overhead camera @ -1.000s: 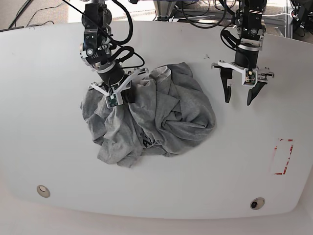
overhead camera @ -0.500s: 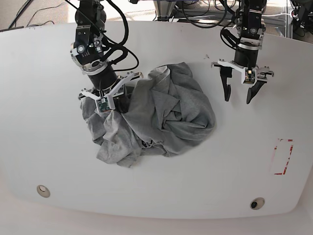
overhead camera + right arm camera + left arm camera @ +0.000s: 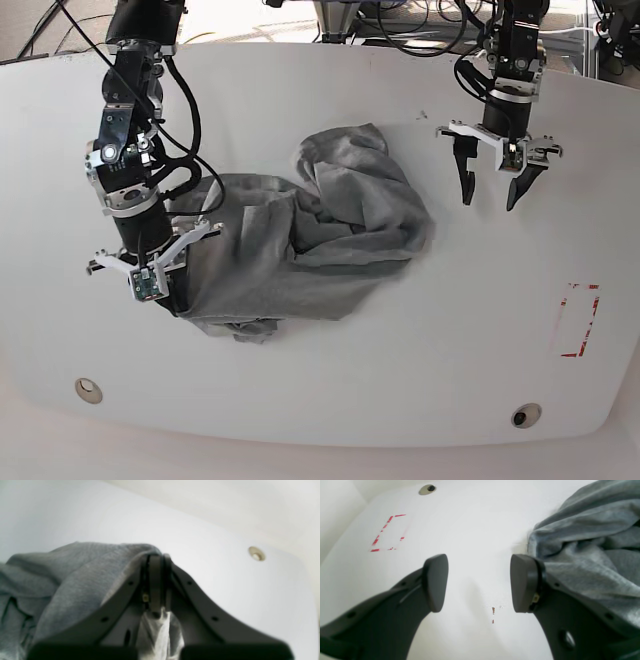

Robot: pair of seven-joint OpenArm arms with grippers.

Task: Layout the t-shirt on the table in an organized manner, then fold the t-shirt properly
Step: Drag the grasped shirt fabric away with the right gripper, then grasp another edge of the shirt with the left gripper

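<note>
The right claw (image 3: 165, 290) pinches the shirt (image 3: 310, 240) at its edge, the bunched cloth trailing toward the spread left claw (image 3: 493, 190) nearby.

A robotics lab: two cabled robot arms (image 3: 135, 150) mounted over a large white table (image 3: 330, 370) marked with a red dashed rectangle (image 3: 578, 320)

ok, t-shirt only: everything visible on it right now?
The t-shirt is heather-grey, soft-looking knit, crumpled and stretched in wrinkled folds across the middle of the white table. No lettering shows. The right gripper is shut on its edge, fabric pinched between the fingers. The left gripper is open beside it, apart from the cloth.
</note>
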